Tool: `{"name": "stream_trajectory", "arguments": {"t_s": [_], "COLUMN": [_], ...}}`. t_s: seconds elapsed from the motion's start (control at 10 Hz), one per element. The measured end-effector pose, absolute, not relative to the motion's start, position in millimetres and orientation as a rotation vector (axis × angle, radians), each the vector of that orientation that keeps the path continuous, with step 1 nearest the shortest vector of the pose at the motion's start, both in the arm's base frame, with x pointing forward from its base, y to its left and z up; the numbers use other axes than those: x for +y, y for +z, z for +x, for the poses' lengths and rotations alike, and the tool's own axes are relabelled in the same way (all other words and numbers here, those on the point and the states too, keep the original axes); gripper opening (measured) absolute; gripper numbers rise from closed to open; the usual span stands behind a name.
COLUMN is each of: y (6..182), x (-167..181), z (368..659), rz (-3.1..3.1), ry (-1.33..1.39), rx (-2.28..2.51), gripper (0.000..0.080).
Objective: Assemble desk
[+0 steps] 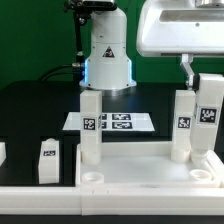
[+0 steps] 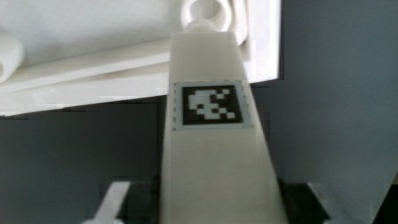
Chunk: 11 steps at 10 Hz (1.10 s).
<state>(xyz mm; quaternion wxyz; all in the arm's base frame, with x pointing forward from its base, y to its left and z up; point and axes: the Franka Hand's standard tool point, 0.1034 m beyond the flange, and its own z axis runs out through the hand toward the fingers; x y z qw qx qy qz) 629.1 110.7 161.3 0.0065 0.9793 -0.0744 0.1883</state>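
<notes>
**A:** Where does it stand?

**B:** The desk slab (image 1: 150, 165) lies at the front. My gripper (image 2: 210, 200) is clenched on a leg (image 1: 208, 112) above the corner at the exterior view's right.

**A:** And the advice?

**B:** I'd keep the leg upright, centre it over the socket (image 1: 205, 172), then lower it slowly.

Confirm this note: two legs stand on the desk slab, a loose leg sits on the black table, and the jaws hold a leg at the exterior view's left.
One slip: the exterior view shows the jaws holding the held leg at its right, not its left. The first standing leg and second standing leg on the desk slab and the loose leg on the black table are right.
</notes>
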Motion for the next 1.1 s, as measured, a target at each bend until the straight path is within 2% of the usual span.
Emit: {"name": "stream_trajectory", "arguments": {"t_s": [0.4,0.6,1.1], "y": [147.6,139.8,136.8], "x": [103,110,115], "z": [635,631,626], "rz": [3.048,3.054,3.059], "ry": [0.627,0.609,0.596], "rx": [-0.218,-0.217,-0.200], "gripper": [0.0287,0.0287,0.0287]}}
